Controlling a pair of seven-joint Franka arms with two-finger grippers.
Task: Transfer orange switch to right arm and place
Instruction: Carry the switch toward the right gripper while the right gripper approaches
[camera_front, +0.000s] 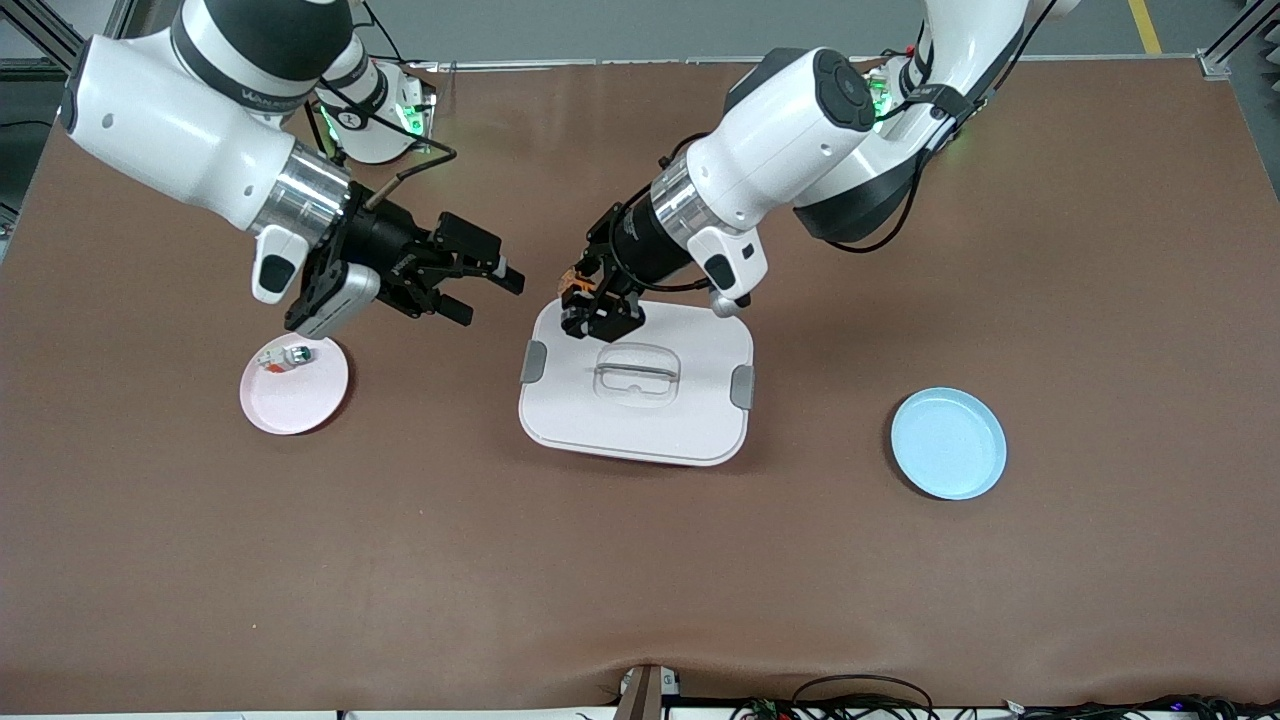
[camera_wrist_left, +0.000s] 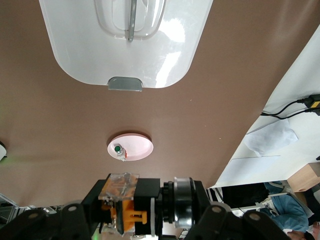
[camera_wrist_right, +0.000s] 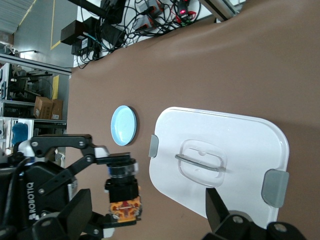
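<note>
Brown table (camera_front: 640, 560); left claw (camera_wrist_right: 117, 197) reads "ROBOTIQ", gripping orange switch (camera_wrist_right: 126, 207).

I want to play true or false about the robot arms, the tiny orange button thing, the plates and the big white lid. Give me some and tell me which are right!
1. The left gripper is shut on the tiny black-and-orange push-button switch. True.
2. The right gripper is shut. False: its fingers are spread open and hold nothing.
3. The round light blue plate has a small part on it. False: it is bare; the small white-and-green part lies on the round pink plate.
4. The left gripper is over a corner of the white rectangular lid with grey clips. True.
5. The pink plate lies toward the left arm's end of the table. False: the right arm's end.
</note>
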